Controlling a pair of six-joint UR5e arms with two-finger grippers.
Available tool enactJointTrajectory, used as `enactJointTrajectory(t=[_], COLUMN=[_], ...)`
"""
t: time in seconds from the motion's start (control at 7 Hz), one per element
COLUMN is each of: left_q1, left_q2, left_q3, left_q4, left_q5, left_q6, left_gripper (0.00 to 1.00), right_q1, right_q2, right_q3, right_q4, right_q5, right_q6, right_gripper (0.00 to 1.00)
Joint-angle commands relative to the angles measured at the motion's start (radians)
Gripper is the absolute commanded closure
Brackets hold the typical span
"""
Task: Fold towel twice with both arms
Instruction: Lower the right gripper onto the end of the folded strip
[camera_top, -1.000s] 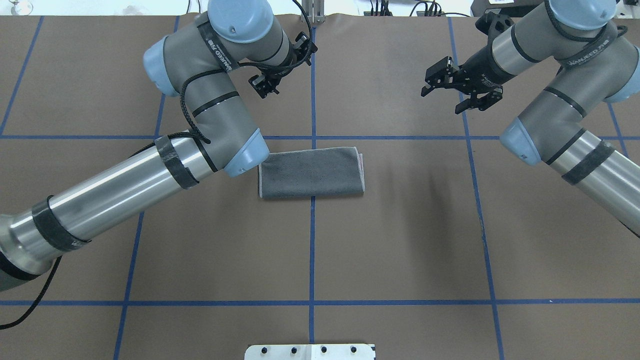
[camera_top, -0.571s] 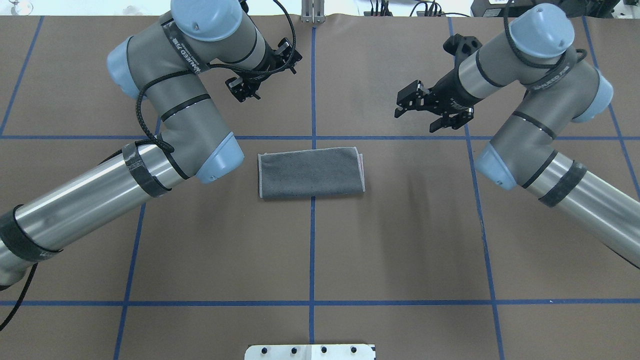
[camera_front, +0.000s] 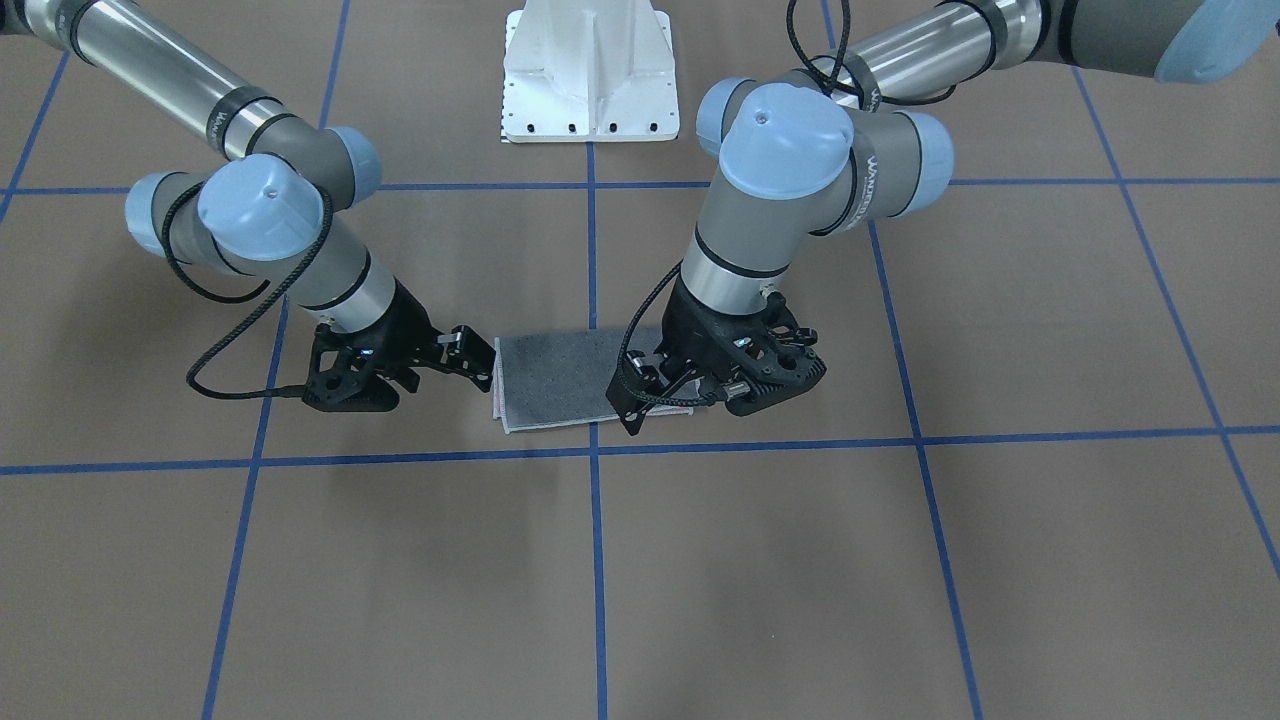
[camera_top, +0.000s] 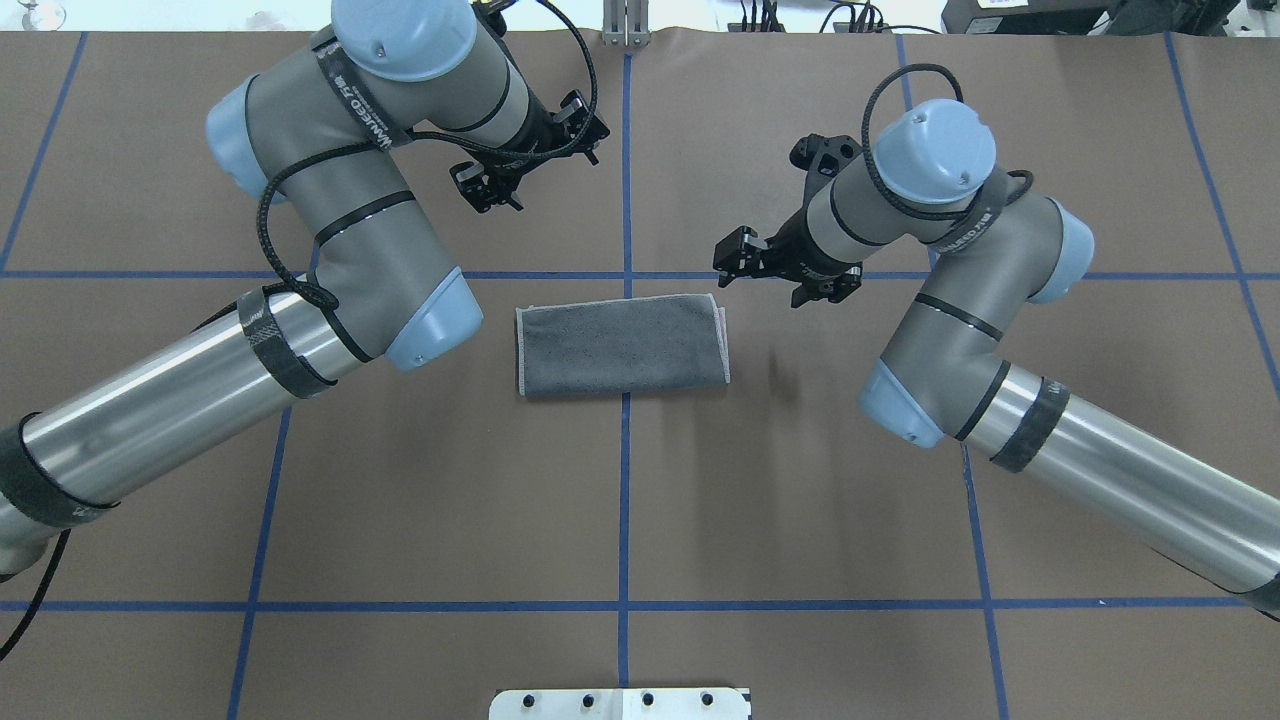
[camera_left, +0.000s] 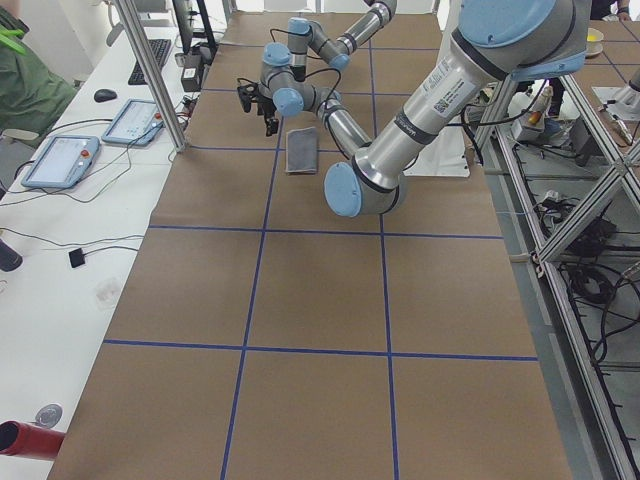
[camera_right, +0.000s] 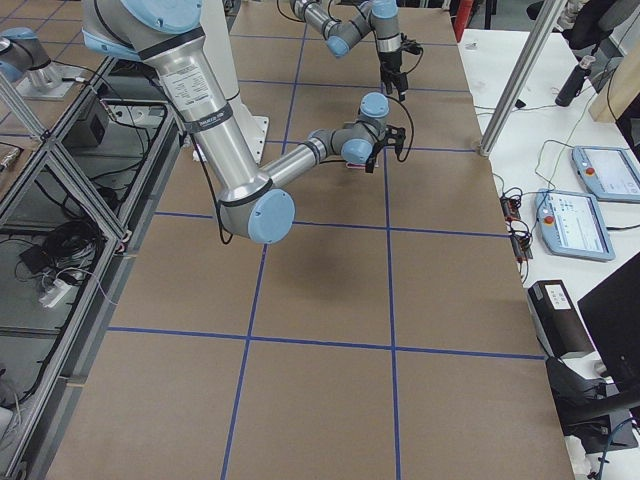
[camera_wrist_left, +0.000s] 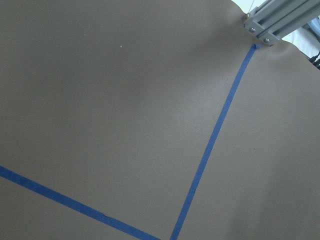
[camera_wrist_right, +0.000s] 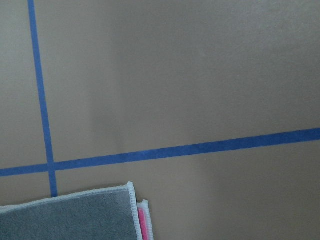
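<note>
Lying flat near ctr of the counter (camera_top: 820, 500), the towel (camera_top: 620, 345) is folded to a rectangle, dark grey face up, long side running across the overhead view. Pale stitched border shows along its edges. A pink strip of the lower layer peeks out at the end nearer the right arm. Towel straddles one blue tape line (camera_top: 625, 500) and sits just on the robot's side of a crossing line.

Left claw (camera_top: 487, 188): released, fingers apart, empty. Overhead view puts it beyond the towel's far corner on the left-arm side; front view has it overlapping that short end. No grip on the cloth. Its wrist cam shows only brown counter cover, tape lines and an aluminium frame post (camera_wrist_left: 267, 25) at the counter edge.

Right claw (camera_top: 775, 272): released, fingers spread, empty. It sits near the towel's far corner at the pink-edged end, apart from the cloth. Its wrist cam catches that corner at bottom of frame: grey face, white border, pink layer beneath.

Front view: the claws flank the towel's two short ends. White pedestal base (camera_front: 590, 80) stands at the robot's edge of the counter.
</note>
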Motion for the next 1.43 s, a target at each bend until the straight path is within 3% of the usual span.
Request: enactJointTrajectory(t=[0.0,1.0,1.29], left_q1=[0.0,0.003,-0.004], left_q2=[-0.001,-0.001,-0.001], left_q3=[-0.001,0.004,0.005], left_q4=[0.0,-0.011,-0.014], left_q5=[-0.005,-0.008,-0.008], left_q6=[0.012,0.012,0.013], left_gripper=[0.0,0.0,0.0], right_q1=[-0.05,-0.119,-0.128], right_q2=[0.034,0.026,0.025], right_q3=[-0.019,-0.017,-0.017], right_q4=[-0.037,-0.04,-0.043], right_q5=[-0.056,-0.059,-0.061], right_q6=[0.021,0.09,0.091], right_gripper=[0.01,0.02,0.06])
